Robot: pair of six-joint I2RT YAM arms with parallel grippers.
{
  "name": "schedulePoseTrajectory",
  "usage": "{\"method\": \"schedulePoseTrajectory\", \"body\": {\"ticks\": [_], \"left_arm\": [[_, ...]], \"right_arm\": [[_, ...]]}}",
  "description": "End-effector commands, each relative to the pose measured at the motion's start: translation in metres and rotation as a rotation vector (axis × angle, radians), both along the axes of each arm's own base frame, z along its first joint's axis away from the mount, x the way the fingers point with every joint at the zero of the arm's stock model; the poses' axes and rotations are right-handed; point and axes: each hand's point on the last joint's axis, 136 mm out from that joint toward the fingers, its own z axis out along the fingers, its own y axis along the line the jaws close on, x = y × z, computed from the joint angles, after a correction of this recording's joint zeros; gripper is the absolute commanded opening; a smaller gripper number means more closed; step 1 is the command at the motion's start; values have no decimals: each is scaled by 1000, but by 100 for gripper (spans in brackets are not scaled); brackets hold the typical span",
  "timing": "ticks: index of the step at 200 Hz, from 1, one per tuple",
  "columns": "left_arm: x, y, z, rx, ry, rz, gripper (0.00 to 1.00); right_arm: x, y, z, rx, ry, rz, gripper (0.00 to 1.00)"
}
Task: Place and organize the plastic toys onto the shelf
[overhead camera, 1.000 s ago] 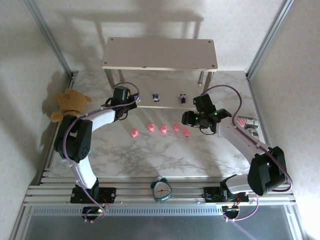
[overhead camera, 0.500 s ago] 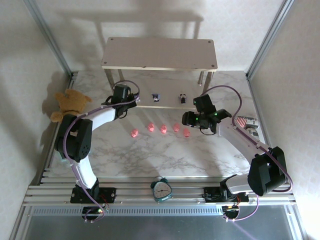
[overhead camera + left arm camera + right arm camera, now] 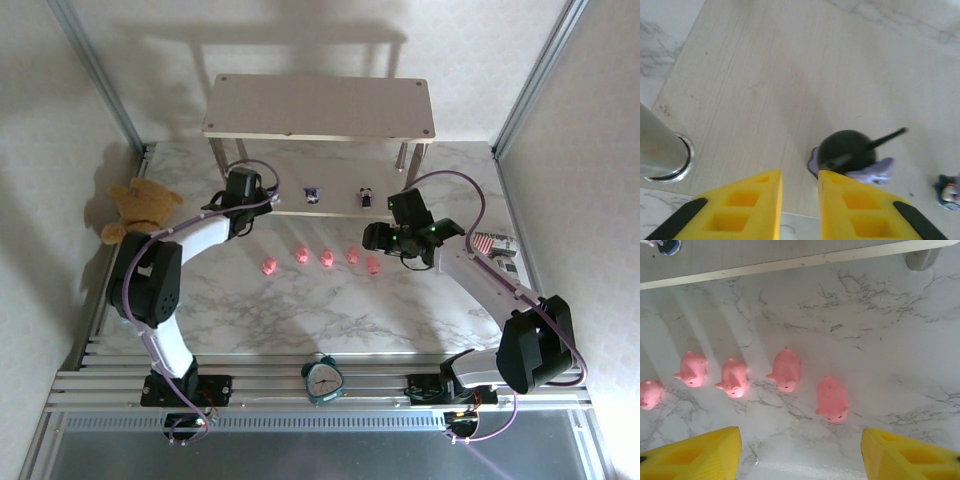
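Several pink pigs lie in a row on the marble, from one pig (image 3: 267, 267) on the left to another (image 3: 373, 265) on the right. My right gripper (image 3: 375, 237) hovers over the right end of that row, its jaws partly open (image 3: 800, 440) above the nearest pig (image 3: 832, 399). Dark figurines (image 3: 313, 195) (image 3: 367, 197) stand on the shelf's (image 3: 320, 105) lower board. My left gripper (image 3: 262, 205) is at that board's left end, slightly open (image 3: 800, 175) and empty. One of the figurines (image 3: 847, 152) stands just beyond its right fingertip.
A brown teddy bear (image 3: 140, 205) sits at the left edge, a teal alarm clock (image 3: 322, 380) on the front rail, and a striped object (image 3: 495, 243) by the right arm. The shelf's silver leg (image 3: 660, 152) stands left of my left fingers.
My left gripper has risen slightly above the lower board. The right arm and the toys have stayed put.
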Motion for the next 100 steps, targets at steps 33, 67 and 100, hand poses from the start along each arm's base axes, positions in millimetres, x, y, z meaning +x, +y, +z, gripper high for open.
{"method": "schedulePoseTrajectory", "body": {"ticks": [33, 67, 100], "left_arm": [[-24, 6, 39, 44, -61, 11, 26], [-54, -11, 63, 76, -115, -49, 26], [-88, -14, 92, 88, -181, -82, 30]], "right_arm": [[-8, -13, -9, -56, 41, -24, 66], [-20, -24, -26, -108, 99, -41, 66], [-32, -28, -46, -147, 162, -44, 66]]}}
